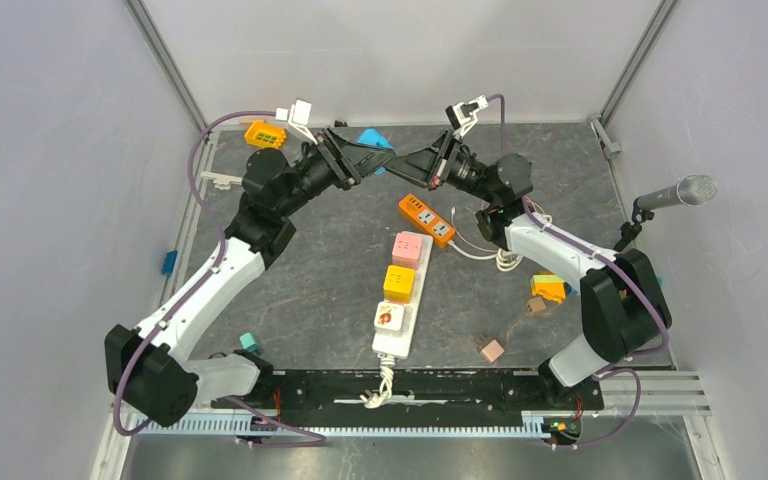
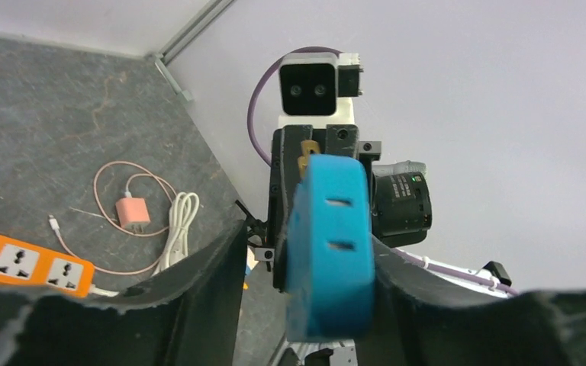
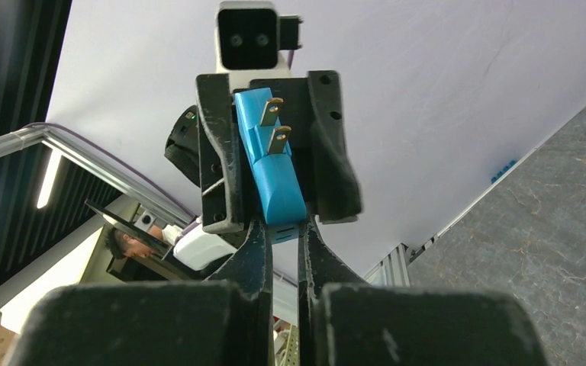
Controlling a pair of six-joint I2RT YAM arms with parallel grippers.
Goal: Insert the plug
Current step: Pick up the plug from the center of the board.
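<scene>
Plug [image 2: 330,244] in right claw

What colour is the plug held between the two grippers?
The plug is bright blue; the left wrist view shows it best.

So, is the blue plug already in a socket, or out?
Out. The blue plug is held in the air, and its two brass prongs are bare, in no socket.

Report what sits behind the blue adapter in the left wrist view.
Behind the blue adapter are the right tool, its camera above, and brass prongs peeking over the top. The adapter hides where that tool grips it.
</scene>
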